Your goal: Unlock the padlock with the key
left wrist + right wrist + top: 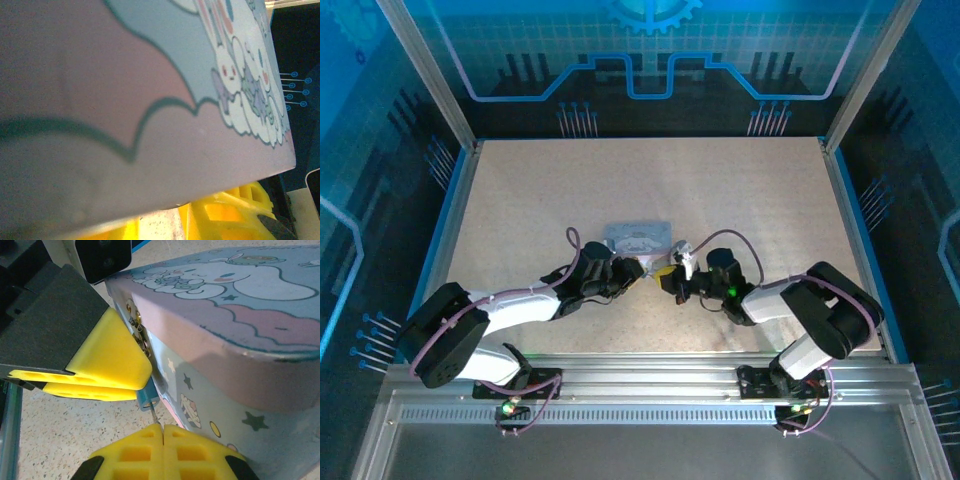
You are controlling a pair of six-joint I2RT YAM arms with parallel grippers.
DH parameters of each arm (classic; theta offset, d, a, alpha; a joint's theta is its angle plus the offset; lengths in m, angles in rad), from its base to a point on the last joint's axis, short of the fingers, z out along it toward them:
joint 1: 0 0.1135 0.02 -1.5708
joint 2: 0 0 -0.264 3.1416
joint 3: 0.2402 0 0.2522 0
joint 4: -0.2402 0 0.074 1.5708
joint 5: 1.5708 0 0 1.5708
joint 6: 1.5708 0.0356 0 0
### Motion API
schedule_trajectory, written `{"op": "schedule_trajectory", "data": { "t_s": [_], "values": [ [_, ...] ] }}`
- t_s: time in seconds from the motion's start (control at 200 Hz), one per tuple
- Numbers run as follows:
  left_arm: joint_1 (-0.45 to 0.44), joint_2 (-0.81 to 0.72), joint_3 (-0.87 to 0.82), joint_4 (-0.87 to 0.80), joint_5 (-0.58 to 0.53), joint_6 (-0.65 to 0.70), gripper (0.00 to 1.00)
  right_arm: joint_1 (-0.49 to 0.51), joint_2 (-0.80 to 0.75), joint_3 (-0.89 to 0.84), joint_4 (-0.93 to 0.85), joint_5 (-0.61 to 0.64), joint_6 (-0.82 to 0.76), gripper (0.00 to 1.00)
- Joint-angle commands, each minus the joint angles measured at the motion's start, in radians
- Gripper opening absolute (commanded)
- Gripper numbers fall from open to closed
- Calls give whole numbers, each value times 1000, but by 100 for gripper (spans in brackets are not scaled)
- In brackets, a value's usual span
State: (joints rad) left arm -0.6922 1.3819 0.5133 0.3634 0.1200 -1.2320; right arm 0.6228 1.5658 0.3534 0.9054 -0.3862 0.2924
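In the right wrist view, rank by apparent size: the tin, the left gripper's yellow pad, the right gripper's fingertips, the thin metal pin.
1. tin, largest.
2. left gripper's yellow pad and right gripper's fingertips: alike; the fingertips are cropped and nearer, so unranked.
3. thin metal pin, smallest.

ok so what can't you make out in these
- padlock: right wrist view, body hidden behind the left hand at the tin front.
- key: right wrist view, a sliver above the shut right hand; too small to tell whether it's inserted.
- left wrist view: blurred tin lid blocks the padlock.
- top view: both hands cover the padlock.
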Motion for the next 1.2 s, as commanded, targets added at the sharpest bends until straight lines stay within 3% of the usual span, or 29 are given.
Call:
{"op": "schedule_trajectory", "data": {
  "t_s": [0.0,0.65,1.015,1.196],
  "values": [
    [-23,-6,40,117,126,-16,26,14,36,26,46,-23,20,1],
    [-25,7,21,98,145,12,26,-26,74,85,69,-139,76,1],
    [-32,57,21,135,150,7,25,6,88,181,50,-138,102,0],
    [-32,81,16,155,136,2,25,28,96,144,68,-94,137,0]
  ]
}}
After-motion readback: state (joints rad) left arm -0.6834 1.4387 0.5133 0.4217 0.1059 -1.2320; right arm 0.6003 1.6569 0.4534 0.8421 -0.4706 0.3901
